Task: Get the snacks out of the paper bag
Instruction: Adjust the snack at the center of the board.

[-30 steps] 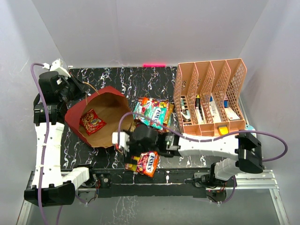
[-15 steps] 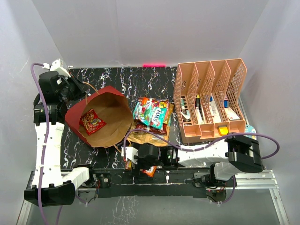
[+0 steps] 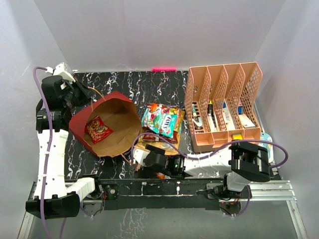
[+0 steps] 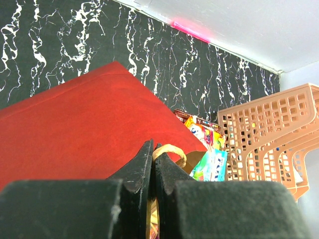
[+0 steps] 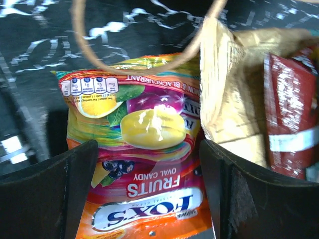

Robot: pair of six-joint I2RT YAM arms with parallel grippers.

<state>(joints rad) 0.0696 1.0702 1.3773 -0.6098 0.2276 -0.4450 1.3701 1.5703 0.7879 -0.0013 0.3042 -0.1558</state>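
Left gripper (image 4: 153, 149) clenched on red paper bag (image 3: 114, 127) by left edge, small red glossy snack packet (image 3: 98, 128) inside. Right gripper (image 5: 147, 149), jaws spread, over orange glossy candy packet (image 5: 142, 199) at near edge: lift clear, enter bag mouth low

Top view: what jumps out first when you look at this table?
The red paper bag gapes open on the left, with one red snack packet inside it. Beside it, in the middle, sits a bright pile of snacks. The right wrist view is filled by an orange Fox's candy packet between open fingers.
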